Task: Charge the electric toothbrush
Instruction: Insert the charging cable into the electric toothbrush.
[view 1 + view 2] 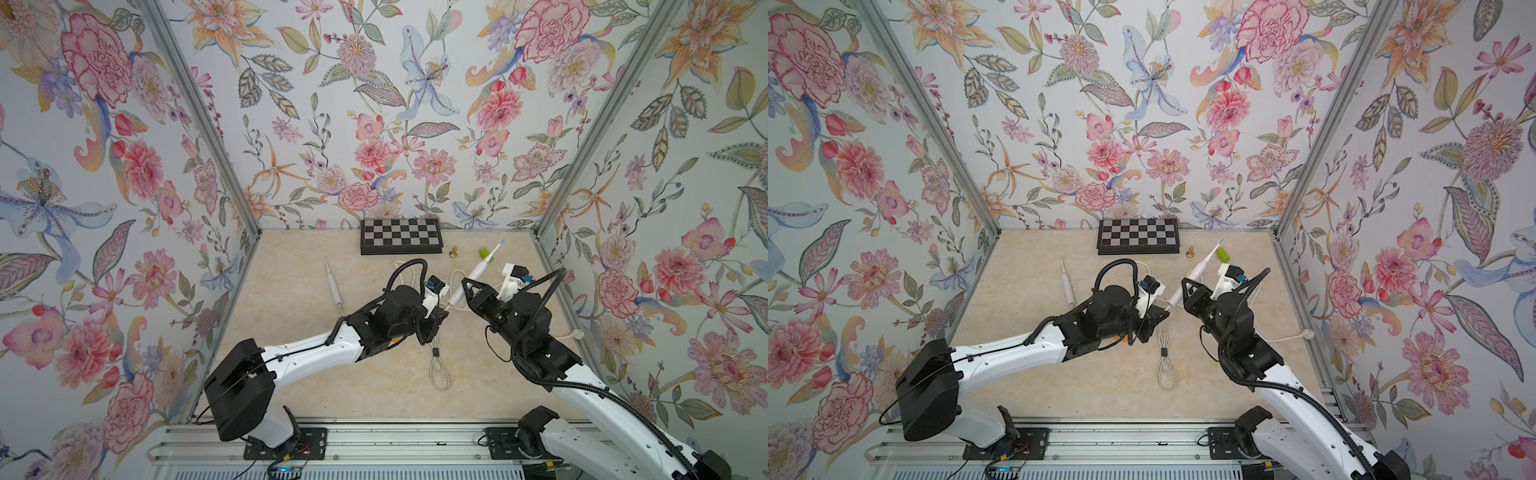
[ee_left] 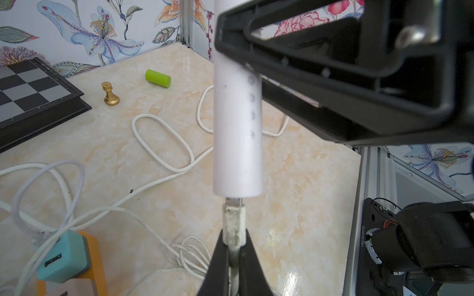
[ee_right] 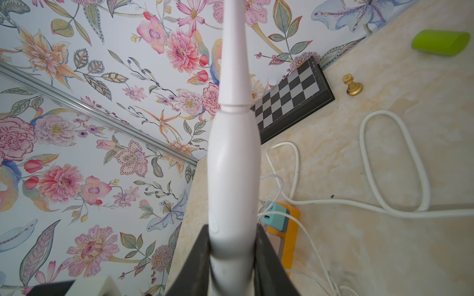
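Observation:
A white electric toothbrush (image 1: pixel 478 268) is raised off the table and tilted, its blue-tipped head toward the back wall. My right gripper (image 3: pixel 232 235) is shut on its handle (image 3: pixel 232 166); it shows in both top views (image 1: pixel 465 286) (image 1: pixel 1185 287). My left gripper (image 2: pixel 234 239) is shut on the white charging plug (image 2: pixel 233 223), whose cable trails back between the fingers. The plug's metal tip meets the bottom end of the toothbrush handle (image 2: pixel 237 128). In a top view the left gripper (image 1: pixel 443 311) sits right below that end.
A second white toothbrush (image 1: pixel 334 286) lies at the left. At the back are a chessboard (image 1: pixel 400 241), a gold chess piece (image 1: pixel 454 252) and a green cylinder (image 1: pixel 485 254). A teal USB adapter (image 2: pixel 62 258) sits in an orange power strip. White cables loop across the table (image 2: pixel 164 143), and a bundled cable (image 1: pixel 439 370) lies in front.

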You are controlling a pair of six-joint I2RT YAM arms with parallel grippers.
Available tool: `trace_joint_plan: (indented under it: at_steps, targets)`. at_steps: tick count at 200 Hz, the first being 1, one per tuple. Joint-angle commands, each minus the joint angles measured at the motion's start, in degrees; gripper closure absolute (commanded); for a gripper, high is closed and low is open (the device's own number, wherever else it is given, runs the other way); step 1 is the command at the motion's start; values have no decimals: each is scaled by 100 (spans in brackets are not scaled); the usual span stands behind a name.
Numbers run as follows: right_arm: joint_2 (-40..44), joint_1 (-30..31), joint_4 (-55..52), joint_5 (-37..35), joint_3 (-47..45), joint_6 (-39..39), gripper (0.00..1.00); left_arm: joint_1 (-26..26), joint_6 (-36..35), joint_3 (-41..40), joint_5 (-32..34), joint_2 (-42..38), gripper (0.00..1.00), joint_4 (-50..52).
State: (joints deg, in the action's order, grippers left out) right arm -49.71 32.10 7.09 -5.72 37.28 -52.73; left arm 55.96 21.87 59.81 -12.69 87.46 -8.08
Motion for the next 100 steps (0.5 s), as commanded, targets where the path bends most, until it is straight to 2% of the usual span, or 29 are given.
trace_joint_plan:
  at_steps: [1,100]
  targets:
    - [-11,130,-102,-17,70,8,100,81,13,298,144,66,100,-150]
    - [166,218,53,-255,8,-327,100,151,-123,525,125,377,100,146]
